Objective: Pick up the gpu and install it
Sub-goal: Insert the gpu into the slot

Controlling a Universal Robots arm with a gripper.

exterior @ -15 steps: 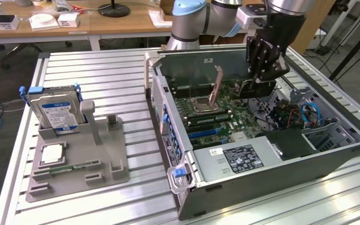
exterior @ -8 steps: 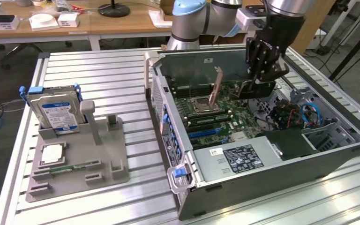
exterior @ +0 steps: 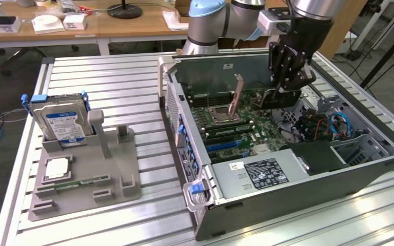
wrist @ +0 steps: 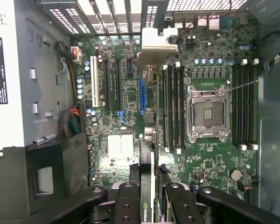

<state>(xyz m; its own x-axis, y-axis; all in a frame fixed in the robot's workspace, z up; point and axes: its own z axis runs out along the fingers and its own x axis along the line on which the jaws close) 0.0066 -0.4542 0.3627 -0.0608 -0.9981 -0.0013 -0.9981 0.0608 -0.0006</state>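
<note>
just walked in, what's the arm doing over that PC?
The arm's pincer is shut on the gpu, holding it edge-on above the motherboard inside the open computer case. The card's metal bracket points toward the slotted case wall. It doesn't look seated in a slot yet. The hard drive sits in the grey holder.
</note>
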